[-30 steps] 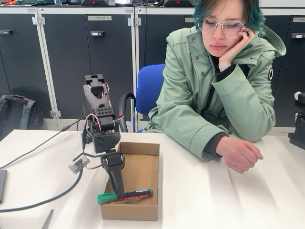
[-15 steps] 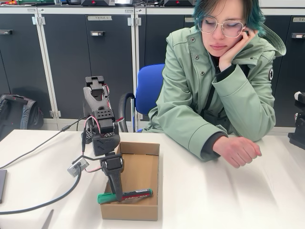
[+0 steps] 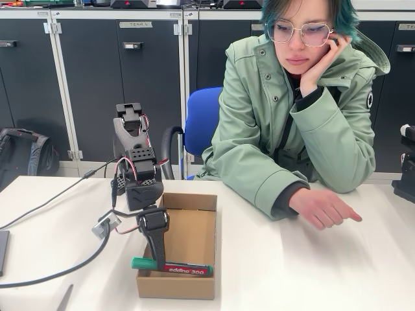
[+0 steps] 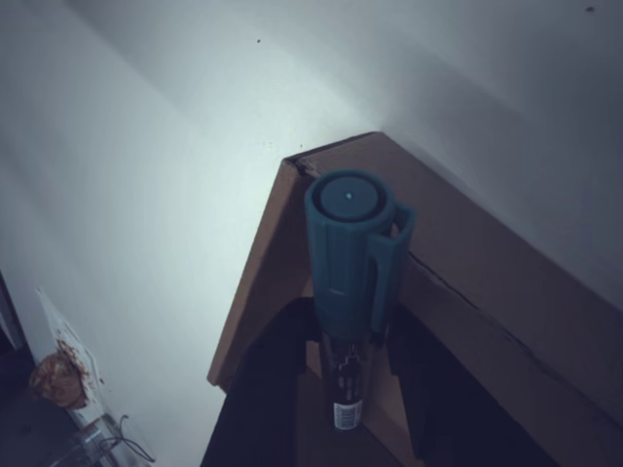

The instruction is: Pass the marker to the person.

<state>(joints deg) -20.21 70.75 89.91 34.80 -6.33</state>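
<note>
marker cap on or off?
On. The green cap sits on the marker, clip included, while the gripper grips the barrel over the box.

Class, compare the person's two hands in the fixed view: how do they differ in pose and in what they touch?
One hand lies low, palm down on the white table, fingers stretched toward the picture's right; the other hand is raised against the cheek, propping the head. The low hand's forearm runs flat along the table; the raised hand's arm is bent sharply upward. Both come out of sage-green sleeves, and neither holds anything.

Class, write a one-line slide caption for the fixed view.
Gripper closed on the marker in the cardboard box, person waiting with a hand on the table.
</note>
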